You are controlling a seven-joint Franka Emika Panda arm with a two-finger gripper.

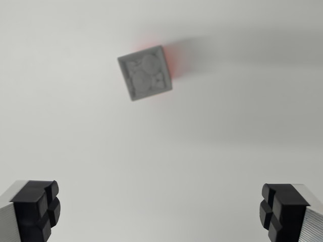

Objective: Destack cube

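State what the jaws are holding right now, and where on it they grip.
Nothing is held. The gripper is open, its jaws wide apart with only bare white surface between them. The grey cube sits apart from them, red showing at its edge.

Legible text, labels, brands, numbers, signs: none. The grey cube (145,72) carries only a faint embossed pattern of rounded shapes on its upper face, blurred, with no letters or digits to be made out. The white table (161,151) around the cube bears no marking. The black fingertips (35,209) at the lower corners, well below the cube, show no print.
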